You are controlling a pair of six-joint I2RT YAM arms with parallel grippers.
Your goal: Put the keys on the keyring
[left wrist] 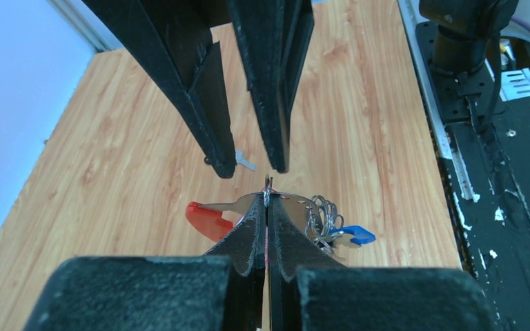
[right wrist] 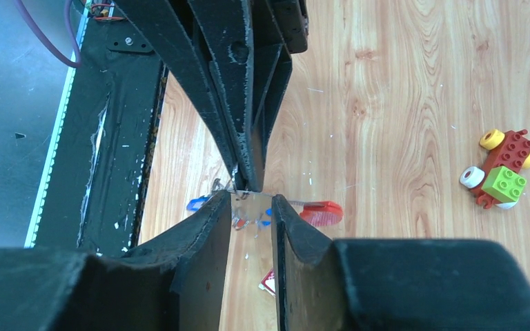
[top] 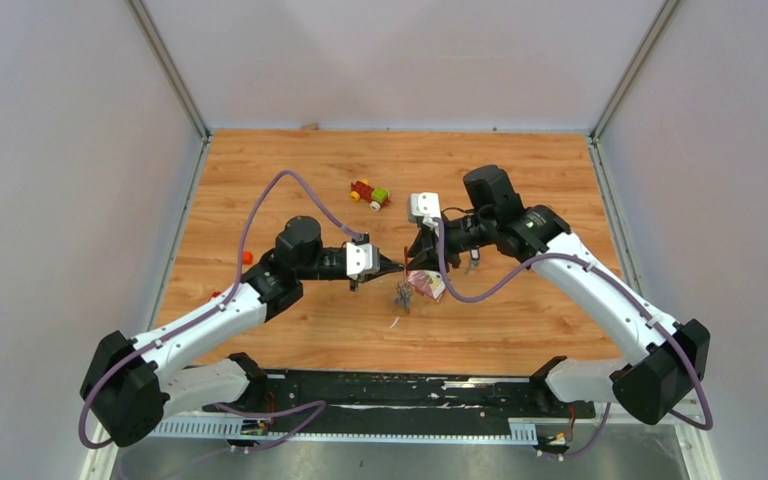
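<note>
Over the middle of the wooden desk (top: 520, 180), the left pincer (left wrist: 267, 205) is closed tight on the thin metal of the keyring (left wrist: 207, 219), with the red fob at its 9 o'clock. The right pincer (right wrist: 251, 207) faces it tip to tip, a little open and holding nothing I can see. A blue-headed key (left wrist: 354, 236) sits at 4 o'clock of the left pincer. I judge the threading step is in hand. Next, the right pincer must close on what the left one holds, and the left one let go.

One toy car (top: 370, 194), one pink packet (top: 427, 285), one keyring (left wrist: 207, 219).
</note>
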